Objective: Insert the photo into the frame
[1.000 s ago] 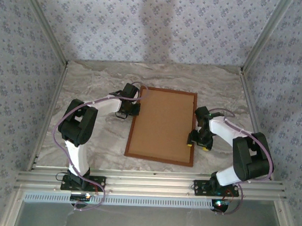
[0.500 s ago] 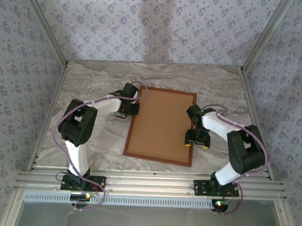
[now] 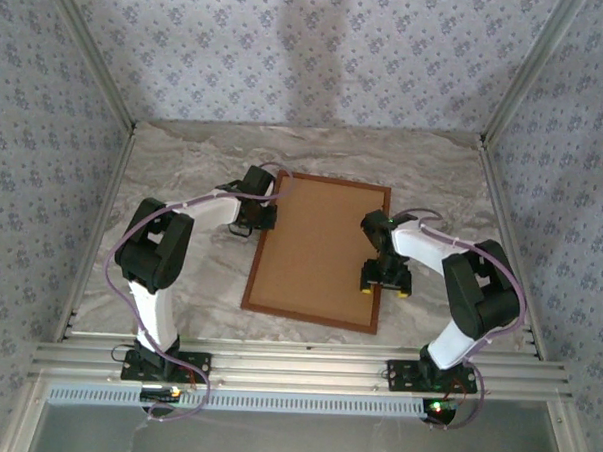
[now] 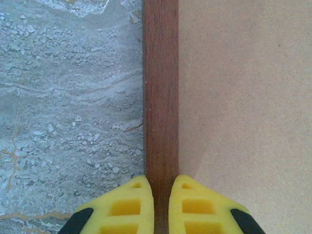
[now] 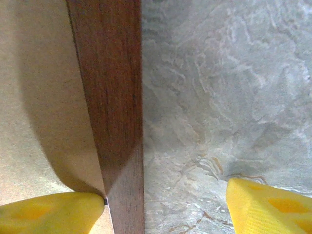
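Observation:
The frame [image 3: 334,179], reddish-brown wood, lies flat on the marble table with a plain brown backing board [image 3: 320,249] filling it. The photo is hidden. My left gripper [image 3: 264,216] is shut on the frame's left bar [image 4: 161,97], one yellow finger on each side of it [image 4: 161,183]. My right gripper [image 3: 385,281] stands open astride the right bar [image 5: 112,97]. Its left finger [image 5: 48,212] rests over the board against the bar's inner edge. Its other finger [image 5: 273,204] stays well apart over the table.
Marble tabletop [image 3: 179,271] surrounds the frame, with bare room to its left and behind it. Patterned walls close in the back and both sides. An aluminium rail [image 3: 295,366] runs along the near edge by the arm bases.
The right gripper has moved left, and the frame's near end has slid left with it, tilting the frame slightly. The left gripper has held its place on the left bar.

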You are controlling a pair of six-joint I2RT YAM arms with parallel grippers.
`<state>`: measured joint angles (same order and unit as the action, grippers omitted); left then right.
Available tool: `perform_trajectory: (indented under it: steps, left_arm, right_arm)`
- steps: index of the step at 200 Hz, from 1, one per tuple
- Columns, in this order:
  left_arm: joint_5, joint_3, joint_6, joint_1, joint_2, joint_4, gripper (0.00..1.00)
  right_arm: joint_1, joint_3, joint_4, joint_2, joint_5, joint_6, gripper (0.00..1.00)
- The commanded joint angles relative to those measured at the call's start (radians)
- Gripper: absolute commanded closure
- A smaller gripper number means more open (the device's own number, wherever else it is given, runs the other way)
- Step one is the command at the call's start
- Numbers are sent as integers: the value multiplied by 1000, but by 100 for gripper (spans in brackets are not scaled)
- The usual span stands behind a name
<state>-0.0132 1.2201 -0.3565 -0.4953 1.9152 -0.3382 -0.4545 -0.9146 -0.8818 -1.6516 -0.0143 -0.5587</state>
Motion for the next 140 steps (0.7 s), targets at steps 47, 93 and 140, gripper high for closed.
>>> perform_trajectory:
  steps: [47, 93, 140]
  left_arm:
    - [24, -59, 10, 2, 33, -131, 96]
    - [24, -60, 10, 4, 30, -132, 95]
    - [30, -61, 10, 8, 26, -135, 95]
  right_arm:
    - [29, -6, 40, 68, 14, -2, 25]
    - [83, -52, -14, 125, 55, 33, 24]
    - [123, -49, 31, 133, 14, 36, 25]
